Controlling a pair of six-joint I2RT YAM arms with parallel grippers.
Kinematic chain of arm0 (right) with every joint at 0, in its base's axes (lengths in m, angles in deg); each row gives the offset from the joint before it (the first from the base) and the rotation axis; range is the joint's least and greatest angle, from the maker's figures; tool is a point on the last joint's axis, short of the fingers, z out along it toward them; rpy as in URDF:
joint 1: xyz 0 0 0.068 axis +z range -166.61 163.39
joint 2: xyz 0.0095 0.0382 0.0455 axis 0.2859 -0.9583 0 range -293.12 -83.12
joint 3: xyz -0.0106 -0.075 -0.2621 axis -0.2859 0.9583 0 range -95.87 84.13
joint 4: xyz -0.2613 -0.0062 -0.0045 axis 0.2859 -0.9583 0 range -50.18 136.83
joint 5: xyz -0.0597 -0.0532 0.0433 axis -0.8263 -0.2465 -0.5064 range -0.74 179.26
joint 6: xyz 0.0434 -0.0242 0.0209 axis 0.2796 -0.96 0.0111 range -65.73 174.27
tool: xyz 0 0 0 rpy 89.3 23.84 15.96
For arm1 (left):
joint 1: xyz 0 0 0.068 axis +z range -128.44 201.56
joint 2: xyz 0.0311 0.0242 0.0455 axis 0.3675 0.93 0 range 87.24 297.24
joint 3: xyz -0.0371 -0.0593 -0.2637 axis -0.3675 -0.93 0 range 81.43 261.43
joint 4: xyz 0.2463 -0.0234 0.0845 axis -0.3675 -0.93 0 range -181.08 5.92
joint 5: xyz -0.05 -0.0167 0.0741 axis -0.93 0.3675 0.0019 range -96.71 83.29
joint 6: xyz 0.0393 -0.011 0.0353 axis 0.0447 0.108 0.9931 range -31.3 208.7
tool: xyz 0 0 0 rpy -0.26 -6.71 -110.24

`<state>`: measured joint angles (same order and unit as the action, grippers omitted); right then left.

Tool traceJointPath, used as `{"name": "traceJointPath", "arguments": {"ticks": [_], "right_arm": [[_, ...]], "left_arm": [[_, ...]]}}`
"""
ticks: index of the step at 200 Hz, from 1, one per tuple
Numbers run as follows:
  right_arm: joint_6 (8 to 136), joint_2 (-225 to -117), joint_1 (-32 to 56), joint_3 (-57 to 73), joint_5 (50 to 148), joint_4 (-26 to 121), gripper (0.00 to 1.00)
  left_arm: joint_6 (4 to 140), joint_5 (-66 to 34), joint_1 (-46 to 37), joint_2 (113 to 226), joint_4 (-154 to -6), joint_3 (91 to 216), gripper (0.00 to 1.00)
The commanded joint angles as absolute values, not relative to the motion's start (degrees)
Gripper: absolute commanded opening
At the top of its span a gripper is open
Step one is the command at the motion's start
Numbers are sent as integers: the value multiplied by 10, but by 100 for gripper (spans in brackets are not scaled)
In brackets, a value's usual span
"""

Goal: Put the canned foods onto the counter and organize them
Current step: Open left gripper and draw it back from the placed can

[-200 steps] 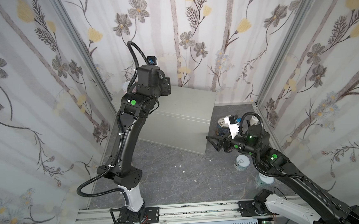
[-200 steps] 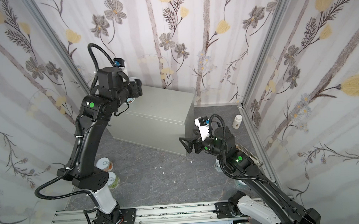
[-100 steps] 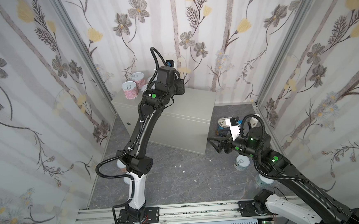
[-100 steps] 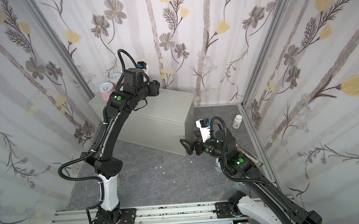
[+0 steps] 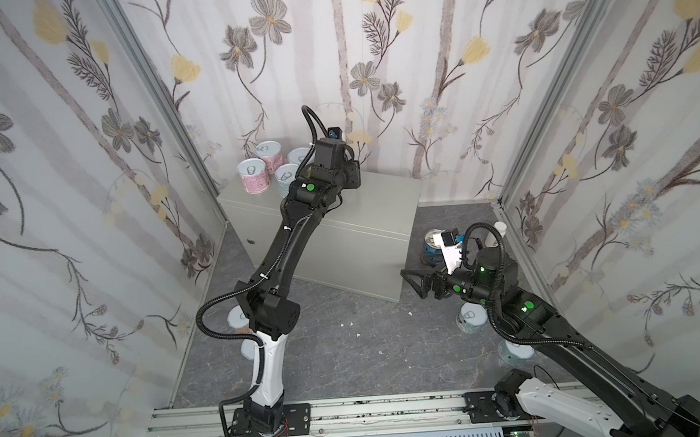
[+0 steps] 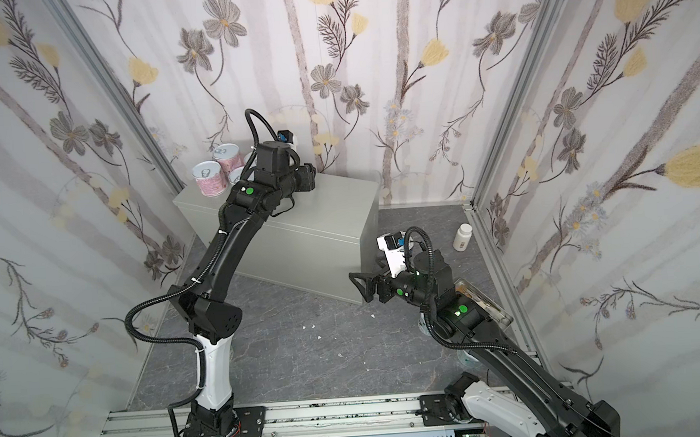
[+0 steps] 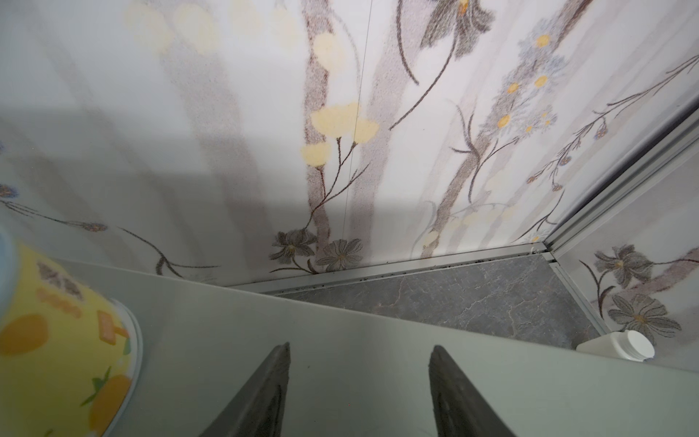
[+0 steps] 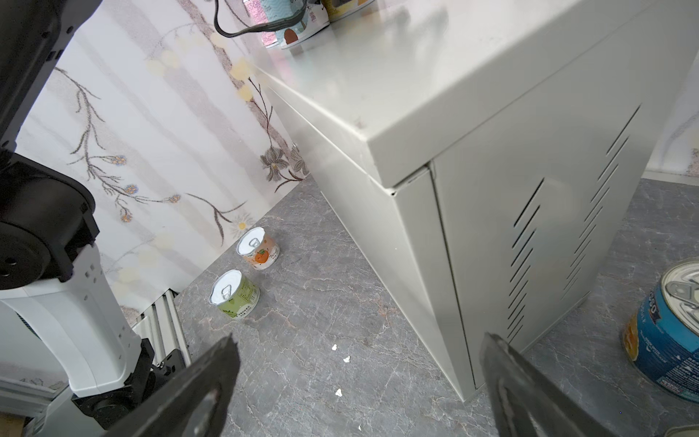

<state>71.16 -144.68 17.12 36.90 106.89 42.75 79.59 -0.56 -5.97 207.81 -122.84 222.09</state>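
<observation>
The counter [image 5: 380, 197] [image 6: 339, 205] is a light-grey metal box. At its back left corner stand several canned foods, among them two pink ones [image 5: 253, 181] [image 5: 268, 156] and a pale blue one [image 5: 286, 177]. My left gripper [image 7: 359, 346] hovers over the bare counter top [image 7: 340, 333], open and empty, with a yellow can [image 7: 56, 340] close beside it. Beside the counter's front right corner, above the floor, my right gripper [image 5: 411, 284] [image 8: 359, 338] is wide open and empty. On the floor stand an orange-print can [image 8: 259, 248], a green can [image 8: 234, 293] and a taller blue can [image 8: 669, 340] [image 5: 431, 243].
More short cans [image 5: 238, 318] stand on the dark marbled floor under my right arm [image 5: 473, 316] [image 5: 514, 351]. A white pill bottle [image 6: 462, 236] and a flat tin [image 6: 482, 303] lie along the right wall. Patterned walls close in three sides.
My left arm has swung from the counter's back left corner rightward along its top, uncovering the cans there, and its jaws have narrowed. The right arm has barely moved.
</observation>
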Motion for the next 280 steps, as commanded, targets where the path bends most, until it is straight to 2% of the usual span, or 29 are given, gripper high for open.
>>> {"name": "traceJointPath", "arguments": {"ticks": [1, 66, 280], "right_arm": [[704, -1449, 171, 373, 1075, 460, 100], [709, -1462, 171, 366, 1084, 467, 100], [720, -1474, 172, 359, 1089, 473, 100]], "left_arm": [[809, -12, -51, 2055, -1189, 2192, 60], [828, -48, -23, 2003, -1161, 2097, 60], [855, -78, 29, 1987, -1159, 2065, 60]]}}
